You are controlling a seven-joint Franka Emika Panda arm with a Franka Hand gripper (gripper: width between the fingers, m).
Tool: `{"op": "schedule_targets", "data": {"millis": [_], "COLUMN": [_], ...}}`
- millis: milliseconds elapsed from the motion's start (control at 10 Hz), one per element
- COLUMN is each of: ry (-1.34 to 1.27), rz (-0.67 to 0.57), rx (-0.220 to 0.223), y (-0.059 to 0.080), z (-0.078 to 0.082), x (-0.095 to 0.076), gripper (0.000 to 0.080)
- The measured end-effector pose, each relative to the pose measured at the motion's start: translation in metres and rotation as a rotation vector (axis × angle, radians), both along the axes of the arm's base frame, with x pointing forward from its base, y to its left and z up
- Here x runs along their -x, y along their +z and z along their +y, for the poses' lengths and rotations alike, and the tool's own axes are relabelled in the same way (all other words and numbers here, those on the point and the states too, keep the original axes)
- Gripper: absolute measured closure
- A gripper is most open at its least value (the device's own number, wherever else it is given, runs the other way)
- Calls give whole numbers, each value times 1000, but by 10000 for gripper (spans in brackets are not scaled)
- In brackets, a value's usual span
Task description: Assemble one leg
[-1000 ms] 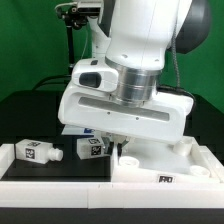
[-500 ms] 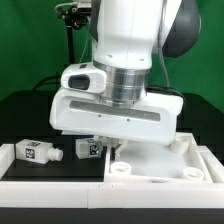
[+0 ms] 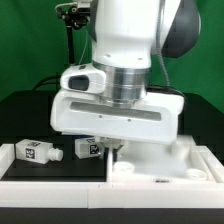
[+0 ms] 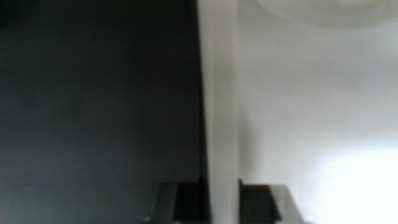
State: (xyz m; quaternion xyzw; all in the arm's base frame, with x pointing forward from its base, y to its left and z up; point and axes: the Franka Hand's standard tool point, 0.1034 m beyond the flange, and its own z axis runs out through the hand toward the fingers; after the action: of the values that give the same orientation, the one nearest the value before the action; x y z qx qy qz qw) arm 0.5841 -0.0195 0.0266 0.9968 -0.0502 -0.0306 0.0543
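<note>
White tabletop (image 3: 170, 158) on black table (image 3: 30, 115), green backdrop (image 3: 25, 45)

A: Is the gripper (image 3: 110, 144) closed?
B: Yes, nearly. The arm (image 3: 120, 100) covers most of it, and half the leg (image 3: 90, 148) beside it.
A: And the wrist view?
B: Blurred. The fingers (image 4: 187, 205) are cut off at the edge, and the tabletop (image 4: 311, 130) is a white smear.

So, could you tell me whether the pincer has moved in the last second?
Yes, the pincer shifted toward the exterior view's left, closer to the nearest leg.
</note>
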Motion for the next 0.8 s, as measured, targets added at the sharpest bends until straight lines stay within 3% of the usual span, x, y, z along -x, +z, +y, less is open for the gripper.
{"op": "schedule_targets", "data": {"millis": [300, 800], "ry": [-4, 7], "rz": [-7, 3], "rx": [56, 64], "y": [4, 7], "z": [0, -2], "x": [-2, -2], "gripper": [737, 737]}}
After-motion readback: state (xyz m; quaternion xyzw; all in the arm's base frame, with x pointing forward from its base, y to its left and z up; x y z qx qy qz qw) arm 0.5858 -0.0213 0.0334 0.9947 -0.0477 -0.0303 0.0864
